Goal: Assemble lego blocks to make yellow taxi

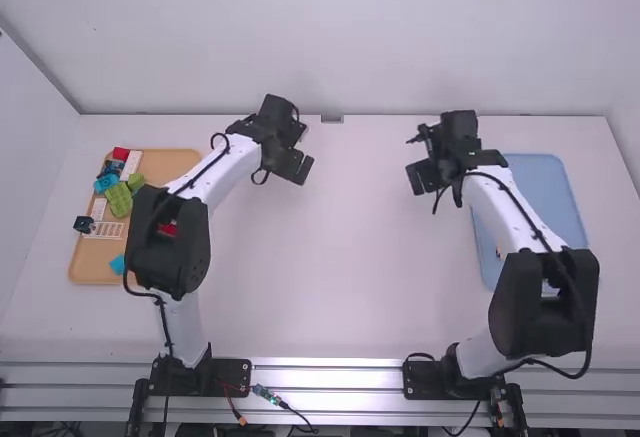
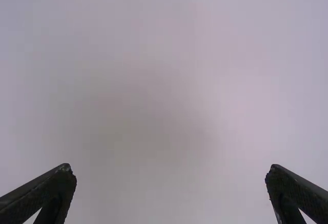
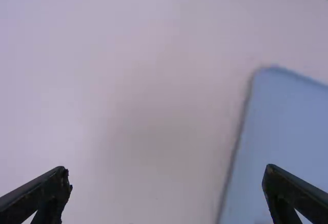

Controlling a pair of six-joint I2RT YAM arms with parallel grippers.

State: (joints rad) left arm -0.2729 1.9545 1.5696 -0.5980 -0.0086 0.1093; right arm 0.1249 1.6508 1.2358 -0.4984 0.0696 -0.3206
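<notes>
Over the table's left half: the left gripper hangs toward the far side, and its fingers are spread wide, with only pale surface between them in its wrist view.

Over the table's right half: the right gripper hangs level with its partner, well apart from it, just off the blue tray – fingers parted wide as well, nothing pinched.

Tan tray: here are the blocks, a colourful bunch at the left side of the white table. That tray has a red block at its far edge, a white block beside it, then a bright blue piece and green blocks near one another.

Nearer the camera: a white grid-like piece lies flat, a dark piece sits by the tray's left edge, and a light blue piece lies lower down – plus a bit of red peeking out by the left arm.

Blue tray: it rests on the right, partly covered by the right arm; a corner of it shows in the right wrist view, too.
</notes>
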